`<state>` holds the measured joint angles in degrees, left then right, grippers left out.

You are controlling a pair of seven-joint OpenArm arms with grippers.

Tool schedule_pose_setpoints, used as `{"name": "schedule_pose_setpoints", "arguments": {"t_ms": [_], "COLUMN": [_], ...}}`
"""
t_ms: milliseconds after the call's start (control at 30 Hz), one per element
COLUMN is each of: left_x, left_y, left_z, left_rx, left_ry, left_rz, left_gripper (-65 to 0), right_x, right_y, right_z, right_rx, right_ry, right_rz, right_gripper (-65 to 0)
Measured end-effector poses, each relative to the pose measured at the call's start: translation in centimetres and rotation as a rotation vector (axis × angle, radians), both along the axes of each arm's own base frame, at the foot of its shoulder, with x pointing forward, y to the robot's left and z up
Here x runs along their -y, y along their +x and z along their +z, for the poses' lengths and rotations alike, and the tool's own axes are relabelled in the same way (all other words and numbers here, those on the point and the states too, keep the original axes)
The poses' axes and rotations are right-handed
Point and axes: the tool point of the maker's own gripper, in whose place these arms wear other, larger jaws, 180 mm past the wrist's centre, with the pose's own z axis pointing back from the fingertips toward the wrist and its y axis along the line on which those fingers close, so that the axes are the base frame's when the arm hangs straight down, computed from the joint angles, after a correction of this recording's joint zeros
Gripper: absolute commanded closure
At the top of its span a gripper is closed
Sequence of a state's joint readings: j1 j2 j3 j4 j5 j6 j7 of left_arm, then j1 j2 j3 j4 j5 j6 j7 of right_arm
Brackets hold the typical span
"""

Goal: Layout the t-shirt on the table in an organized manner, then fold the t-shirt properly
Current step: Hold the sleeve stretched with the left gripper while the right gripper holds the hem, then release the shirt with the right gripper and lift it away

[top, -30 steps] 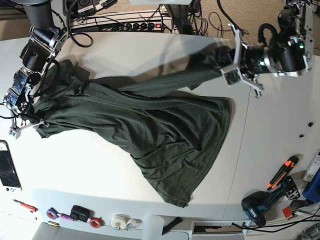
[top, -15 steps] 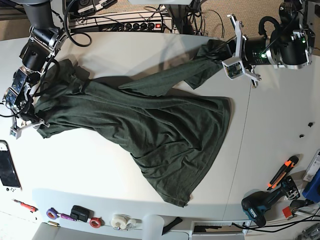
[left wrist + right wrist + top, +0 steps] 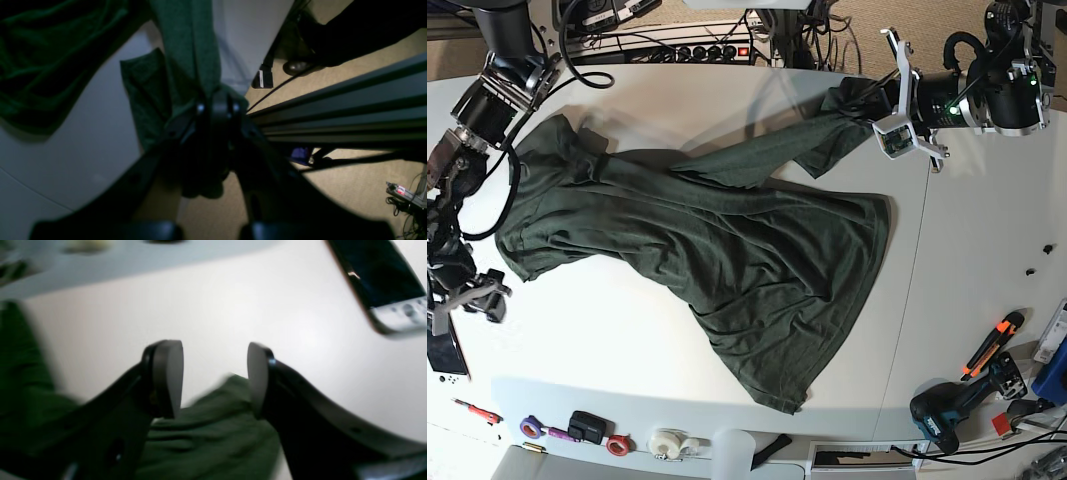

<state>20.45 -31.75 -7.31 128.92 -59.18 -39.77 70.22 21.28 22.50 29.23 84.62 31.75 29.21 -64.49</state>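
The dark green t-shirt (image 3: 727, 260) lies spread diagonally across the white table (image 3: 627, 340), wrinkled, with one end pulled toward the far edge. My left gripper (image 3: 864, 100) is shut on that far end; in the left wrist view the gripper (image 3: 217, 103) pinches a bunch of the shirt (image 3: 186, 50) at the table's edge. My right gripper (image 3: 482, 295) is open just off the shirt's left corner. In the right wrist view the gripper (image 3: 213, 376) stands open, with the shirt's corner (image 3: 213, 433) lying loose below it.
A handheld console (image 3: 445, 345) lies by the right gripper at the left edge and also shows in the right wrist view (image 3: 383, 283). Tape rolls (image 3: 667, 443), a drill (image 3: 942, 415) and an orange cutter (image 3: 992, 345) lie along the front. Cables and a power strip (image 3: 697, 50) run behind the table.
My right gripper rose from the shirt's left corner and moved toward the front edge. My left gripper kept hold of its end near the far edge and hardly moved.
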Motion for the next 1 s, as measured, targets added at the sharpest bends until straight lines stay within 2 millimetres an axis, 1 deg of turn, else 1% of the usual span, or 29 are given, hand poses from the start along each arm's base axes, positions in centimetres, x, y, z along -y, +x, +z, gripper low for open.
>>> {"name": "schedule_pose_setpoints", "arguments": {"t_ms": [67, 167, 267, 333, 400, 533, 633, 700, 800, 900, 1000], "left_x": [0.0, 0.0, -0.1, 0.0, 0.0, 0.0, 0.0, 0.2, 0.7, 0.7, 0.7], "left_y": [0.0, 0.0, 0.0, 0.0, 0.0, 0.0, 0.0, 0.0, 0.1, 0.1, 0.1], "left_z": [0.0, 0.0, -0.1, -0.1, -0.1, -0.1, -0.1, 0.0, 0.1, 0.1, 0.1], "left_rx": [0.0, 0.0, -0.003, -0.003, -0.003, -0.003, -0.003, -0.003, -0.003, -0.003, -0.003], "left_ry": [-0.001, 0.0, 0.001, 0.0, 0.0, 0.0, -0.001, -0.01, -0.03, -0.032, -0.032], "left_rz": [0.0, 0.0, 0.002, 0.002, 0.002, 0.002, 0.003, 0.006, 0.014, 0.015, 0.014], "left_gripper": [0.0, 0.0, 0.0, 0.0, 0.0, 0.0, 0.0, 0.0, 0.0, 0.0, 0.0], "right_x": [-2.8, -7.2, -12.1, -15.4, -18.8, -25.9, -30.1, -32.0, -33.3, -33.9, -33.9], "right_y": [0.4, 0.6, 0.5, 0.5, 0.5, -0.1, -0.6, -1.0, -1.7, -2.2, -2.4], "right_z": [0.0, -1.6, -3.2, -4.2, -4.7, -5.7, -6.9, -8.0, -9.9, -11.1, -11.8], "right_rx": [0.028, 0.022, -0.006, -0.038, -0.066, -0.119, -0.161, -0.184, -0.245, -0.283, -0.3], "right_ry": [0.066, 0.176, 0.242, 0.248, 0.244, 0.183, 0.102, 0.02, -0.116, -0.206, -0.267], "right_rz": [0.082, 0.177, 0.288, 0.371, 0.456, 0.657, 0.746, 0.784, 0.801, 0.801, 0.796], "right_gripper": [-30.5, -30.5, -30.6, -30.6, -30.7, -30.7, -30.7, -30.7, -30.7, -30.7, -30.7]}}
